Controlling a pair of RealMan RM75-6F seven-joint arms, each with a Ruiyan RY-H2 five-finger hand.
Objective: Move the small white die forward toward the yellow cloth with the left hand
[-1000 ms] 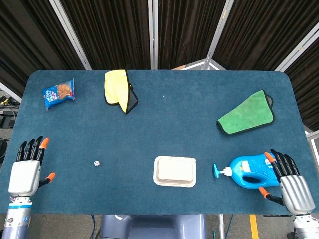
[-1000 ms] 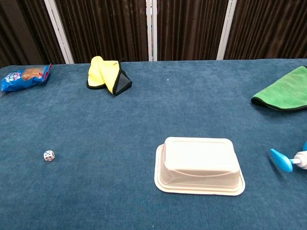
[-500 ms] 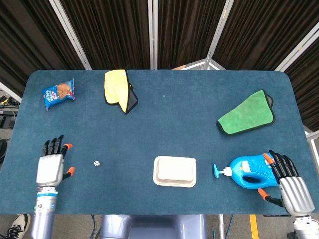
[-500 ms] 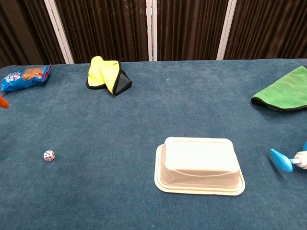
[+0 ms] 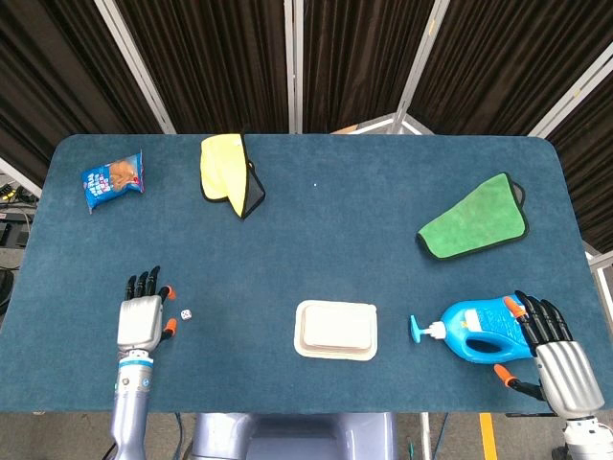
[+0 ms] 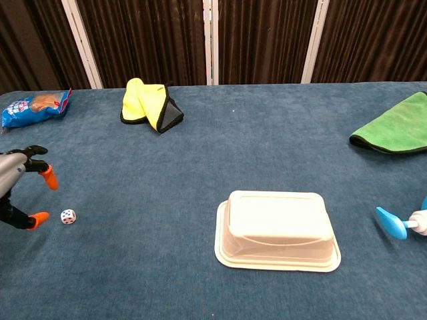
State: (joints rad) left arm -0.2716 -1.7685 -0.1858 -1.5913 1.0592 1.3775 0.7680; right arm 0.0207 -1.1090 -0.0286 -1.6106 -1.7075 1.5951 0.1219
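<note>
Here left hand spreads beside die

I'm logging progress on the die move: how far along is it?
Done: the left hand has come in beside the small white die. In hand: its fingers are spread, nothing gripped; the chest view shows an orange fingertip just short of the die. Left: grasp it and carry it forward to the yellow cloth, still far up the table. The right hand rests by the blue bottle.
</note>
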